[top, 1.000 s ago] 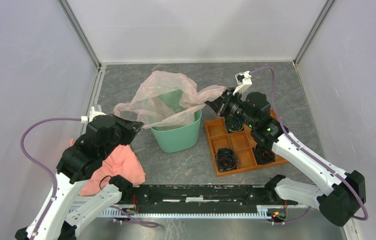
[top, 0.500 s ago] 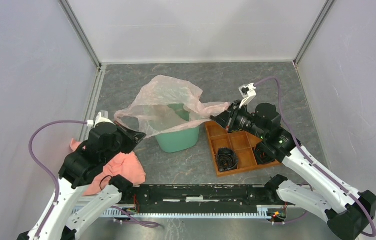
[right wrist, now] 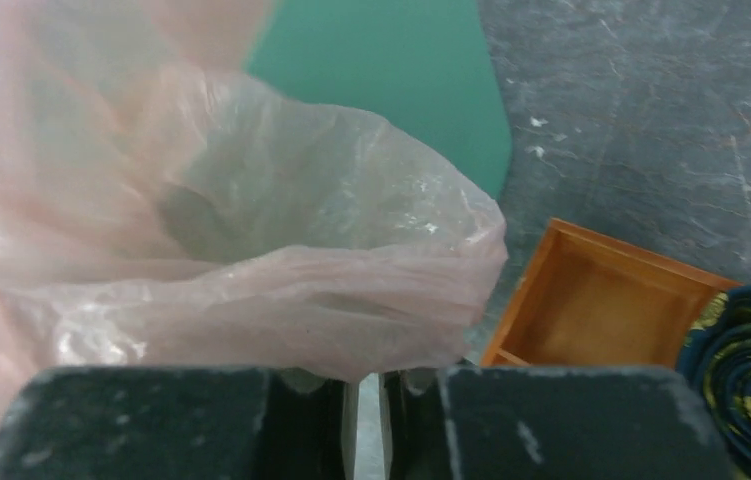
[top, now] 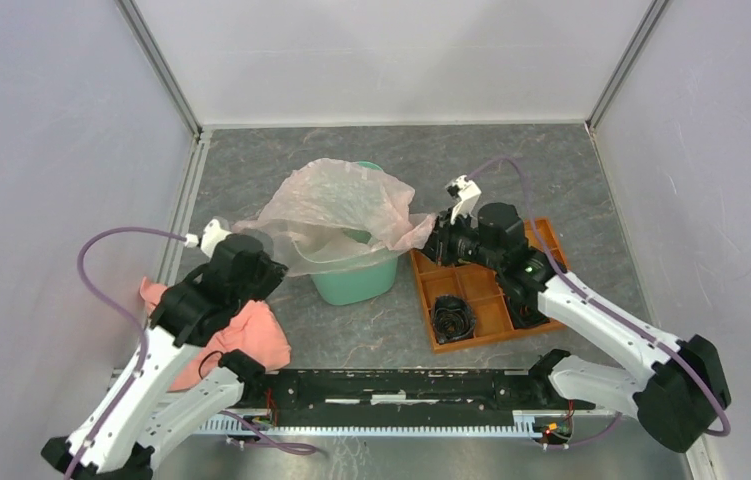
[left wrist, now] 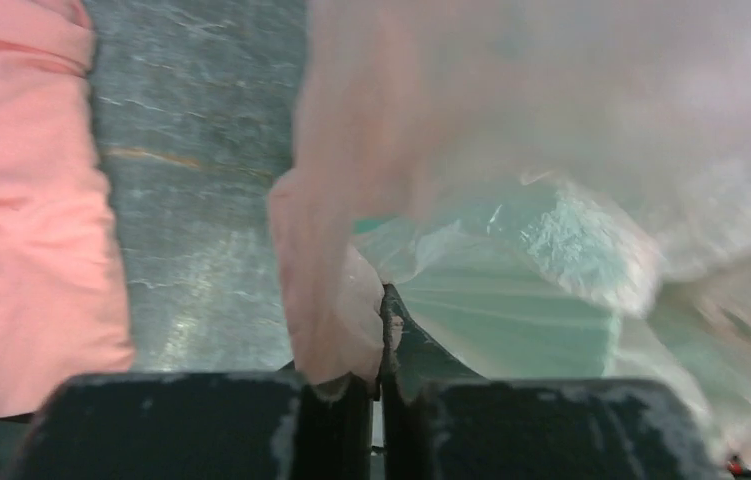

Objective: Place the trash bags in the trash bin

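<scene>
The see-through pale pink trash bag (top: pixel 336 205) is stretched over the mint-green trash bin (top: pixel 359 280) and drapes across its rim. My left gripper (top: pixel 263 258) is shut on the bag's left edge, just left of the bin; in the left wrist view (left wrist: pixel 379 330) the film (left wrist: pixel 321 290) is pinched between the jaws with the bin (left wrist: pixel 511 310) behind. My right gripper (top: pixel 433 240) is shut on the bag's right edge, between bin and tray; the right wrist view (right wrist: pixel 366 375) shows bunched film (right wrist: pixel 281 300) at the jaws and the bin (right wrist: pixel 391 70) beyond.
An orange compartment tray (top: pixel 431 265) with dark rolled items (top: pixel 452 317) lies right of the bin, under my right arm; it also shows in the right wrist view (right wrist: pixel 591 300). A salmon-pink cloth (top: pixel 251 335) lies under my left arm. Enclosure walls stand left, right and behind.
Both grippers moved down, still holding the bag. The bag has come down and forward and now drapes over the bin's rim.
</scene>
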Controlling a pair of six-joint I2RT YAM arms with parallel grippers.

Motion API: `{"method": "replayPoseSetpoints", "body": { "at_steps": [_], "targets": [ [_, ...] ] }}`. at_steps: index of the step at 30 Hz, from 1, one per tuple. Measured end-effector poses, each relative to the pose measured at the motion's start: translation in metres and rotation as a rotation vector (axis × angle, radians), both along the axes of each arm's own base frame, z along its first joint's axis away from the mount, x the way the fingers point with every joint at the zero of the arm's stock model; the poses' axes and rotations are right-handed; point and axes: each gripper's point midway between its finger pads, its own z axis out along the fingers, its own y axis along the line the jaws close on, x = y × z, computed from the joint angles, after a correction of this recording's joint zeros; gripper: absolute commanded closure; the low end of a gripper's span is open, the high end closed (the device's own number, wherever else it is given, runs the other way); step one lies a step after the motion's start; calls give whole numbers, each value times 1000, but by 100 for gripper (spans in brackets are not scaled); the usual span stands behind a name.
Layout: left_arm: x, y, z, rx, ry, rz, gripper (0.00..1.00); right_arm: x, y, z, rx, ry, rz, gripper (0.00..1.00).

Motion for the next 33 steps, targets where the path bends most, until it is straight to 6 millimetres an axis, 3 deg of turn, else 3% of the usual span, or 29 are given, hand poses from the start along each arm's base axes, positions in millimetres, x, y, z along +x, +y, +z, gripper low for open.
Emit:
{"method": "replayPoseSetpoints", "body": {
  "at_steps": [3, 5, 6, 9, 13, 19, 24, 28, 33],
  "targets": [
    [8, 3, -13, 77, 47, 6, 71, 6, -2, -23, -102, -10, 17, 59],
    [9, 5, -17, 127, 70, -5, 60, 2, -8, -30, -167, -31, 46, 44],
    [8, 6, -16, 138, 69, -15, 49, 0, -11, -29, -183, -43, 53, 37],
    [-3, 12, -4, 140, 23, -51, 31, -13, -29, -20, -250, -107, 72, 23],
    [-28, 23, 26, 108, -79, -98, 13, -27, -54, 16, -315, -233, 70, 12],
    [-44, 38, 98, 135, -227, -140, 6, -35, -71, 84, -338, -414, 63, 5],
    [-25, 42, 138, 266, -255, -159, 5, -30, -70, 124, -325, -517, 52, 3],
    [14, 30, 126, 432, -158, -208, 2, -26, -46, 140, -262, -577, 131, 2],
    [40, 16, 100, 528, -94, -278, 3, -15, -11, 134, -205, -577, 252, 3]
  ]
}}
